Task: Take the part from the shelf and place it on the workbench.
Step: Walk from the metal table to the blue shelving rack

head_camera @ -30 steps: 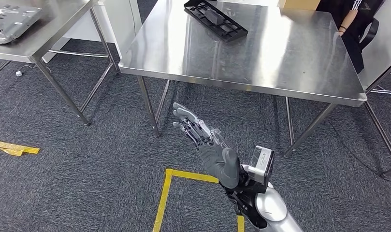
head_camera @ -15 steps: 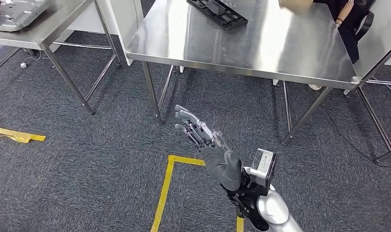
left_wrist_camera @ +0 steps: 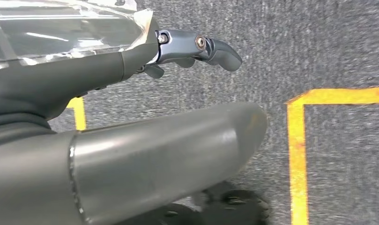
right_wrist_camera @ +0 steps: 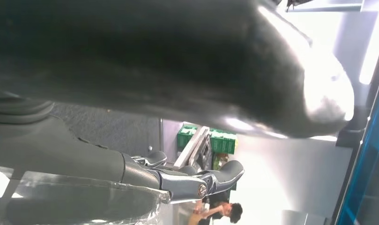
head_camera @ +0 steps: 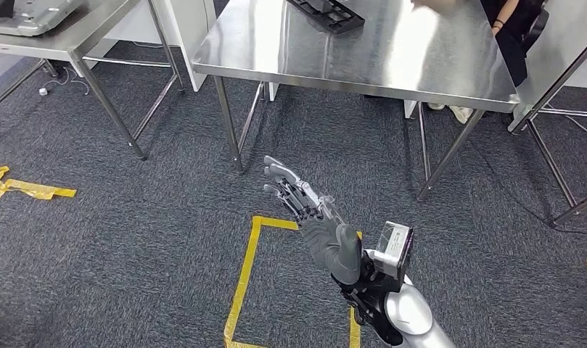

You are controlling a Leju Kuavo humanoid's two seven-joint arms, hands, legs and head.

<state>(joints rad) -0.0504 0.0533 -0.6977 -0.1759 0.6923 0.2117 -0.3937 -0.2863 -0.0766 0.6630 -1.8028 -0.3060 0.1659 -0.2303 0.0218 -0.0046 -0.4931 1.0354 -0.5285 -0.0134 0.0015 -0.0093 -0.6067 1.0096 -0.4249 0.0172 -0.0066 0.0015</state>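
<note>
Right hand (head_camera: pixel 315 217) at lower centre of the head view, fingers stretched out and apart, holding nothing. Left hand (left_wrist_camera: pixel 131 108) hangs over carpet, fingers partly curled, nothing visibly in it (grip state unclear). Black part (head_camera: pixel 326 12) lies at the top edge, on the steel surface (head_camera: pixel 413 65). Judged: placement looks done, with nothing left but withdrawing. Yellow floor tape (head_camera: pixel 243 283) below.
</note>
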